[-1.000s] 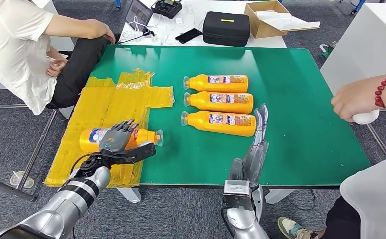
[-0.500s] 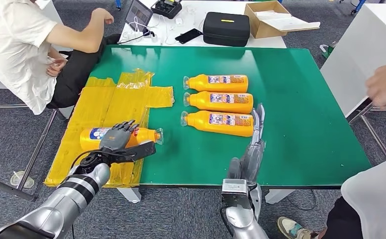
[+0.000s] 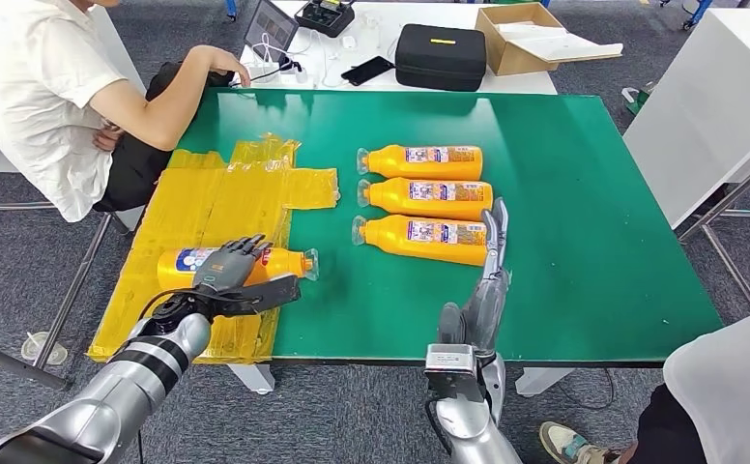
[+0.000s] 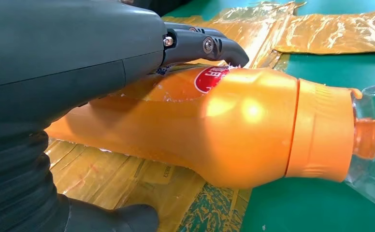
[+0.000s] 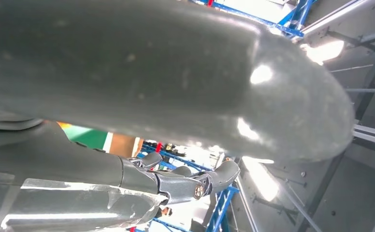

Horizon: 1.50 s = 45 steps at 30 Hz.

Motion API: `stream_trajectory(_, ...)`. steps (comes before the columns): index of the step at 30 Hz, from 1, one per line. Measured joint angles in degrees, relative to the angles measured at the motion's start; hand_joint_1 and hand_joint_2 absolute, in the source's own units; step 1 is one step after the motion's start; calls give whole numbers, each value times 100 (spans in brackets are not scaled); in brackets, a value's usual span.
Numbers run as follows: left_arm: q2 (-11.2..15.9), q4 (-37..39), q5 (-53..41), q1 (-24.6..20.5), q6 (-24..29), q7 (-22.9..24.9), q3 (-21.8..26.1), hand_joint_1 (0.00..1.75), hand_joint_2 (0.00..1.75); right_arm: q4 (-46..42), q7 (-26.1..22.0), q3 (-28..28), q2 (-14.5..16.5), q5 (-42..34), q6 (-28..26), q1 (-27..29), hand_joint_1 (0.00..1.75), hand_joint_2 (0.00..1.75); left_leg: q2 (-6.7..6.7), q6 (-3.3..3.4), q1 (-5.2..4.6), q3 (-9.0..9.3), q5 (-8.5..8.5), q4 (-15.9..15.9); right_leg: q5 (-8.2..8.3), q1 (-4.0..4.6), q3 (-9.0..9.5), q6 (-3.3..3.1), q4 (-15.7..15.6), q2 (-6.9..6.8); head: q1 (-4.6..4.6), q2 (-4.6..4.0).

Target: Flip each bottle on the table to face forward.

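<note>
An orange bottle (image 3: 282, 263) lies on its side on a yellow plastic sheet (image 3: 226, 198) near the table's front left, clear cap pointing right. My left hand (image 3: 224, 278) grips it, fingers over its top and thumb along its near side. The left wrist view shows the bottle's (image 4: 234, 130) shoulder and a red label under my left hand (image 4: 79, 58). Three more orange bottles (image 3: 419, 159) (image 3: 424, 196) (image 3: 424, 239) lie in a row mid-table, labels up, caps to the left. My right hand (image 3: 490, 266) stands edge-on with straight fingers (image 5: 185, 186) high above the table, holding nothing.
The green table (image 3: 584, 193) has free room to the right. A person (image 3: 33, 97) sits at its far left corner, one arm on the edge. Another person (image 3: 729, 396) is at the lower right. A black case (image 3: 439, 55) and a cardboard box (image 3: 521, 34) sit behind.
The hand of the person on the right has drawn back out of the picture. The seated person's arm has come down to the table corner. My right hand edged slightly left.
</note>
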Motion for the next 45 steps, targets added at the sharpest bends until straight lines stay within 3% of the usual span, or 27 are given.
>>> stream_trajectory(7,-43,-852,229,610,620,-471,-43,0,175,-35,0,-78,0,153,0,82,0,0,0,2,-1,-16,2,1,-1,-1,-17,2,-1,0,1,0)
stream_trajectory(17,225,-3110,433,1594,835,-327,-567,0,175,-218,0,-300,-15,363,0,290,0,0,3,2,0,-69,0,3,-1,0,-73,3,0,1,1,0)
stream_trajectory(27,595,-4282,205,2149,1377,-155,-983,0,175,-374,0,-468,-48,505,0,433,0,0,5,0,0,-84,-2,3,-2,0,-88,2,-1,1,2,0)
stream_trajectory(31,600,-4580,523,2291,1637,-330,-1043,0,175,-329,0,-525,-48,996,0,430,0,175,6,0,0,-85,-3,3,-2,-1,-88,2,-1,2,2,0)
stream_trajectory(36,220,-4918,2049,2797,1728,-750,-847,0,175,205,0,-1084,-71,2674,0,375,0,175,-1,1,-1,-90,-4,3,-4,-2,-89,5,-3,-3,2,0)
stream_trajectory(40,-66,-5064,2360,3080,1687,-792,-746,0,175,449,27,-1550,-118,3036,0,328,0,175,-4,2,-2,-97,-5,4,-4,-4,-91,6,-3,-6,2,2)
stream_trajectory(42,-174,-5109,2636,3169,1662,-838,-681,0,175,605,204,-1718,-153,3306,0,298,0,175,-3,3,-2,-94,-7,4,-3,-4,-92,6,-4,-6,-1,1)
stream_trajectory(45,-399,-5155,3354,3338,1663,-832,-579,0,175,941,871,-1824,-359,3461,0,233,0,175,-5,5,-2,-95,-7,4,-4,-3,-91,7,-4,-9,0,0)
